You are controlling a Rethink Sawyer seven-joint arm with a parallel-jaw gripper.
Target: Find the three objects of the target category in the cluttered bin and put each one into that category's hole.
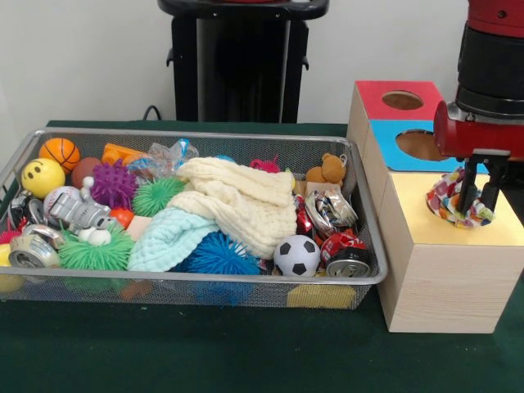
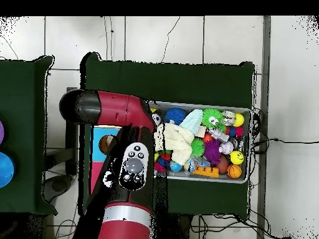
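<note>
Hand over the yellow box top, clamped on a patterned cloth bundle.

The hand (image 1: 481,195) is seen closed on a multicoloured cloth bundle (image 1: 449,199), held just above the yellow section (image 1: 454,225) of the wooden box (image 1: 446,282) — beside the blue section (image 1: 405,147) and red section (image 1: 401,100), each with a round hole. The wire bin (image 1: 190,282) is set on the green counter (image 1: 205,352), filled with clutter — cream knit cloth (image 1: 241,201), soccer ball (image 1: 296,255), crushed cans (image 1: 340,246), spiky balls (image 1: 217,254). In the overhead view the box is largely hidden by the arm (image 2: 124,162).
</note>
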